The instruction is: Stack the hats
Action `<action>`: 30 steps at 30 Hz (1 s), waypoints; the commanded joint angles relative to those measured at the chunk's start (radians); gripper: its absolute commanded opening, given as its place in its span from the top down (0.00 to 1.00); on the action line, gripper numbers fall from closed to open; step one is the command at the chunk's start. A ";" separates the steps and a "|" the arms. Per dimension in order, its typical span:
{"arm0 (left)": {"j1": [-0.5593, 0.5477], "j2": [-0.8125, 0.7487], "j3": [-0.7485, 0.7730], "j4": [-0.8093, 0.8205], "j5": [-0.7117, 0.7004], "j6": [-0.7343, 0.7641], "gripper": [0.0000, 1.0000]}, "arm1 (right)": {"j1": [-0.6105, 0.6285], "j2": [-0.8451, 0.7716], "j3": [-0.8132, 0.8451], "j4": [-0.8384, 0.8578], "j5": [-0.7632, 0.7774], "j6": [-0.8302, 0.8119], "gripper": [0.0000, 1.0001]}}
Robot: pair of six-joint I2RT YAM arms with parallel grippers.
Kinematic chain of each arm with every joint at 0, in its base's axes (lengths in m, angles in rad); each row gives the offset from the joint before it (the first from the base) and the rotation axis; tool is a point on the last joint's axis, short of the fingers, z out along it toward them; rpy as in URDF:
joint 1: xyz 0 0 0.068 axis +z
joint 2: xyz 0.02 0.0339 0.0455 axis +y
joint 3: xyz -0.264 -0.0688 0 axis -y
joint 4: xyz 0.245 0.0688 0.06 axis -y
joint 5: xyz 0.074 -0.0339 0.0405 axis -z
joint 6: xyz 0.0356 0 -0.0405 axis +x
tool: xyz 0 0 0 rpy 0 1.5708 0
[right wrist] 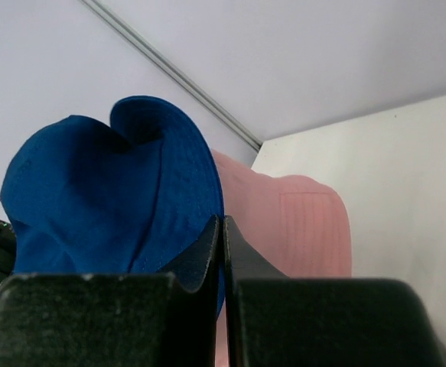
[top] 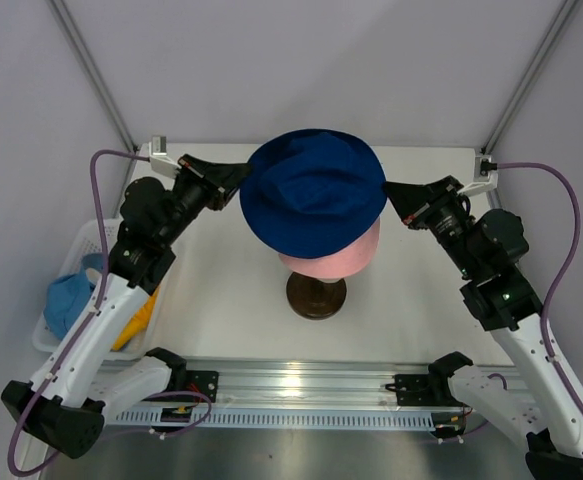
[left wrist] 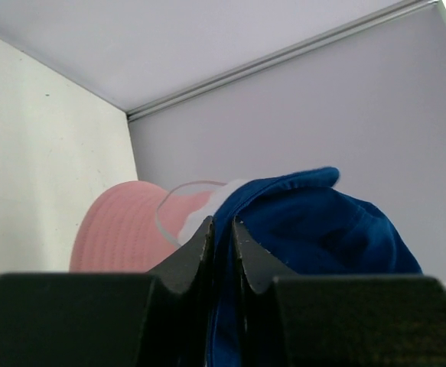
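Note:
A navy blue hat (top: 315, 192) hangs over a pink hat (top: 333, 258) that sits on the mannequin head. My left gripper (top: 241, 176) is shut on the navy hat's left brim (left wrist: 224, 252). My right gripper (top: 391, 192) is shut on its right brim (right wrist: 216, 229). The navy hat is held stretched between them, just above the pink hat (left wrist: 119, 233), which also shows in the right wrist view (right wrist: 291, 222). A light blue hat (top: 69, 297) and a yellow-orange hat (top: 136, 318) lie in a basket at the left.
The mannequin's dark round base (top: 316, 296) stands at the table's middle. A white basket (top: 74, 245) sits at the left edge beside the left arm. A metal rail (top: 301, 385) runs along the near edge.

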 commanded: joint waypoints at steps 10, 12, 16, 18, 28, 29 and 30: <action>-0.007 -0.012 -0.067 -0.152 -0.095 0.075 0.94 | -0.009 0.010 -0.156 0.087 -0.028 -0.001 1.00; -0.010 -0.006 -0.052 -0.143 -0.083 0.132 0.97 | -0.009 0.022 -0.151 0.090 -0.051 -0.019 1.00; -0.030 0.037 0.004 -0.134 -0.046 0.294 0.94 | -0.009 0.054 -0.121 0.091 -0.080 -0.075 1.00; -0.030 0.052 0.053 -0.147 -0.035 0.403 0.89 | -0.009 0.074 -0.067 0.073 -0.085 -0.120 1.00; -0.029 0.121 0.362 -0.232 -0.014 0.897 0.42 | -0.080 0.247 0.126 -0.001 -0.225 -0.225 1.00; -0.030 0.135 0.383 -0.277 -0.009 0.940 0.38 | -0.089 0.287 0.158 -0.002 -0.282 -0.228 1.00; -0.030 0.167 0.419 -0.298 -0.006 0.960 0.37 | -0.095 0.306 0.175 -0.005 -0.304 -0.231 1.00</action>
